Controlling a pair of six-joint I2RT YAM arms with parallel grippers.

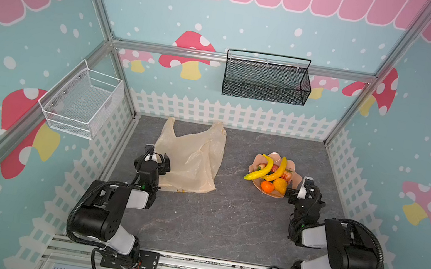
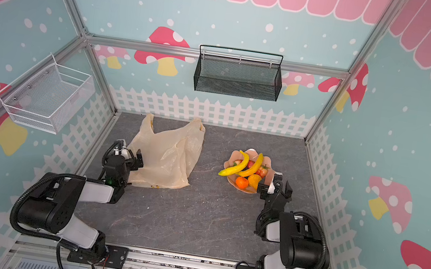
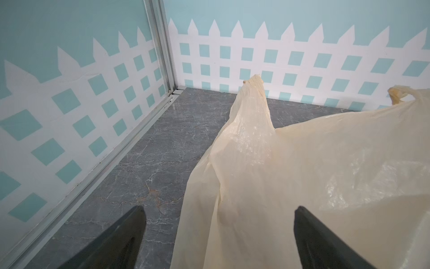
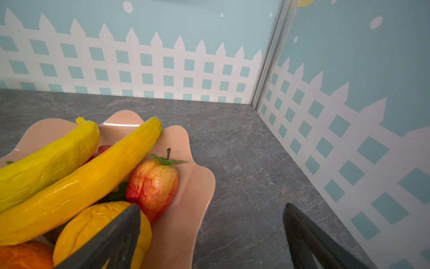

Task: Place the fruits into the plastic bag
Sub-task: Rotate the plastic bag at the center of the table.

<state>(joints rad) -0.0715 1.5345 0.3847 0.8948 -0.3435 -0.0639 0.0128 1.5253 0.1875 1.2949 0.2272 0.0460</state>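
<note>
Lying partly beneath spread left end effector (image 1: 157, 154), plastic bag (image 1: 189, 160), fruits (image 1: 269, 173) beside spread right end effector (image 1: 298, 185)

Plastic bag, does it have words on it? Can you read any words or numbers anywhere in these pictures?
On the plastic bag, at its near edge in both top views: small yellow print, too small and blurred to read.
Everywhere else: no words, labels, numbers or signs that can be read.

Top views: overhead, share whole table (image 1: 223, 224).
Left wrist: close behind fingers (image 3: 121, 240), bag (image 3: 302, 163) ahead.
Right wrist: likewise, bowl (image 4: 186, 221) ahead.
</note>
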